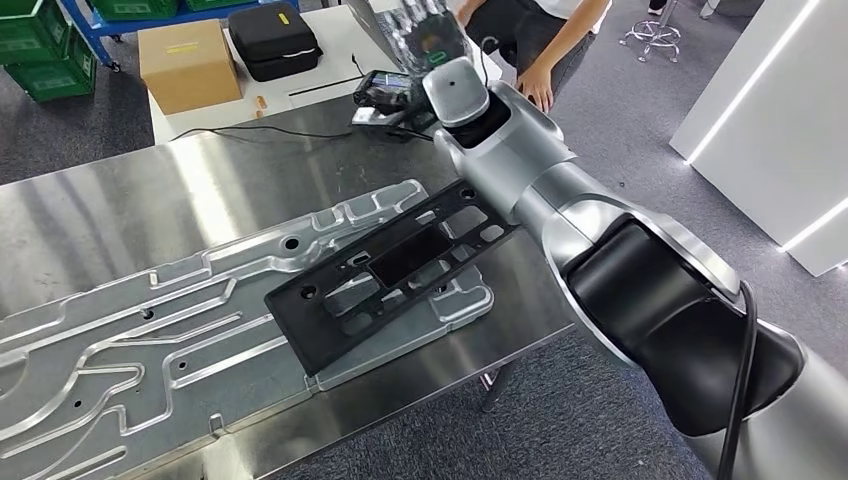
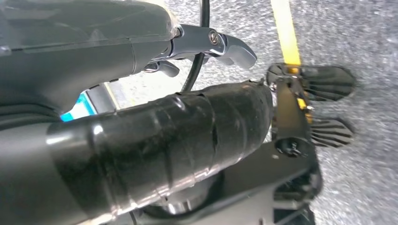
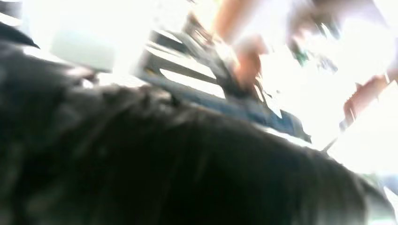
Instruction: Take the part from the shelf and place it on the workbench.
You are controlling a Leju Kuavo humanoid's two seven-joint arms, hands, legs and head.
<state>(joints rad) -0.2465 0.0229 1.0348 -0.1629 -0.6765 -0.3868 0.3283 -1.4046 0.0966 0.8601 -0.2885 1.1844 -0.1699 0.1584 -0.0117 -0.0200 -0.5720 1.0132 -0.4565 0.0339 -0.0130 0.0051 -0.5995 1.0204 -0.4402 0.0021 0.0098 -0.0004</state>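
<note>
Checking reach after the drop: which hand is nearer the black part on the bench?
Right. The right hand is raised beyond the black part, apart from it. The left hand hangs by the floor, away from the bench.

The head view is bright, evenly lit and sharp, with soft glare streaks on the steel workbench (image 1: 120, 215) at nine o'clock. The left wrist view is in focus, with highlights on glossy black surfaces. The right wrist view is heavily blurred, overexposed white toward twelve and three o'clock, dark below.
</note>
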